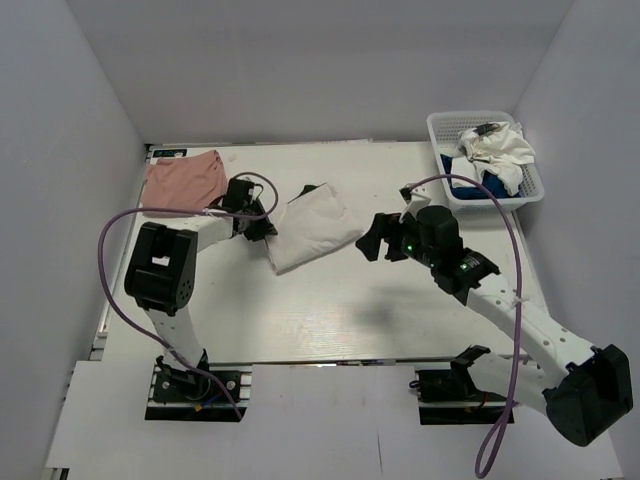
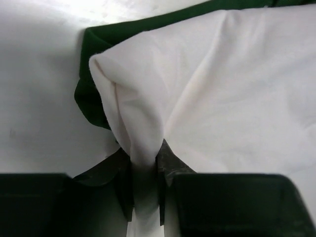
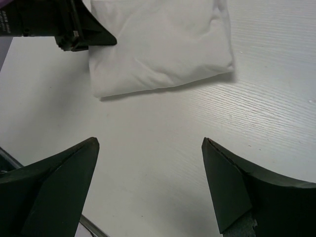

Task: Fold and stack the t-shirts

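Left wrist view: your left gripper (image 2: pixel 145 185) pinches a raised fold of the white t-shirt (image 2: pixel 237 89).
Its jaws are clamped on that ridge of white cloth, with dark green cloth (image 2: pixel 91 101) showing under the shirt's edge. From above, the folded shirt lies mid-table, touching that gripper's right side. Your right gripper (image 3: pixel 149 142) hangs spread wide and empty over the table (image 1: pixel 330 310), just beside the shirt. A salmon-pink t-shirt (image 1: pixel 183 185) lies at the far left. A crumpled white tee (image 1: pixel 495 150) and a blue tee (image 1: pixel 465 190) sit in the white basket (image 1: pixel 440 130), far right.

Blue t-shirt (image 1: pixel 462 189) in the basket (image 1: pixel 436 123), mostly under a crumpled white t-shirt (image 1: pixel 500 150) (dark object (image 1: pixel 487 127) atop unidentifiable)
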You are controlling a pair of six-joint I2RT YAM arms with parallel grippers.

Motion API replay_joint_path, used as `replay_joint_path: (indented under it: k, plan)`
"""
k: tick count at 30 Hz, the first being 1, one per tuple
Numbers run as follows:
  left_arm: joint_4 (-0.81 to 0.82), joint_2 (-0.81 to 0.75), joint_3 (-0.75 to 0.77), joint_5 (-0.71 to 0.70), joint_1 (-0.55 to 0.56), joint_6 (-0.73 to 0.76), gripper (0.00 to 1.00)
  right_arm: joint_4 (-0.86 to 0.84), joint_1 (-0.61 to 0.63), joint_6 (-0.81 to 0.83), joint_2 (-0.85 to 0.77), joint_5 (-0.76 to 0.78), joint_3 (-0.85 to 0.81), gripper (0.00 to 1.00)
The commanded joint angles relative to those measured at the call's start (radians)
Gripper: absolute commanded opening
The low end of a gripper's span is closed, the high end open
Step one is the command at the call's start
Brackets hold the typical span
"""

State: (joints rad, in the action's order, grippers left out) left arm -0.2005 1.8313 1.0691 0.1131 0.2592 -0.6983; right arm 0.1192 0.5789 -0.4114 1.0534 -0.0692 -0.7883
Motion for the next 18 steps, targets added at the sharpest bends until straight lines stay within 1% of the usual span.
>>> replay_joint_path:
  k: [1,2,3,4,5,6,7,8,9,10,12,13,14,15,16,18]
  plan:
    - [0.047,0.005,0.096,0.040,0.006,0.152,0.03,0.005,-0.007,0.020,-0.067,0.111,0.021,0.90]
    - [-0.023,0.014,0.176,0.018,0.006,0.183,0.00,0.011,-0.010,0.023,-0.076,0.136,0.027,0.90]
    - [-0.057,0.014,0.218,0.001,0.006,0.269,0.00,0.020,-0.010,0.028,-0.102,0.146,0.032,0.90]
    - [-0.092,0.014,0.260,-0.012,0.006,0.322,0.00,0.022,-0.014,0.036,-0.113,0.152,0.037,0.90]
    - [-0.161,0.014,0.343,-0.012,-0.003,0.371,0.00,0.028,-0.013,0.042,-0.119,0.185,0.044,0.90]
    - [-0.193,0.014,0.382,-0.012,-0.003,0.422,0.00,0.039,-0.013,0.042,-0.133,0.195,0.047,0.90]
    - [-0.230,0.014,0.463,-0.007,-0.014,0.513,0.00,0.040,-0.014,0.051,-0.145,0.204,0.050,0.90]
    - [-0.302,0.014,0.500,-0.025,-0.014,0.546,0.00,0.051,-0.016,0.052,-0.157,0.229,0.055,0.90]
    - [-0.327,0.014,0.531,-0.067,-0.014,0.589,0.00,0.057,-0.016,0.051,-0.159,0.233,0.055,0.90]
    - [-0.353,0.014,0.586,-0.093,-0.014,0.670,0.00,0.059,-0.013,0.060,-0.167,0.246,0.055,0.90]
    - [-0.434,0.014,0.641,-0.134,-0.014,0.747,0.00,0.076,-0.017,0.066,-0.167,0.258,0.049,0.90]
    - [-0.454,0.014,0.694,-0.166,-0.014,0.775,0.00,0.085,-0.017,0.074,-0.165,0.269,0.040,0.90]
    - [-0.474,0.025,0.719,-0.196,-0.023,0.828,0.00,0.098,-0.017,0.083,-0.162,0.276,0.028,0.90]
    - [-0.502,0.025,0.742,-0.243,-0.023,0.854,0.00,0.102,-0.017,0.091,-0.162,0.296,0.021,0.90]
    - [-0.511,0.025,0.781,-0.260,-0.023,0.881,0.00,0.103,-0.016,0.092,-0.159,0.304,0.012,0.90]
    - [-0.522,0.034,0.813,-0.311,-0.032,0.953,0.00,0.102,-0.017,0.109,-0.150,0.321,-0.003,0.90]
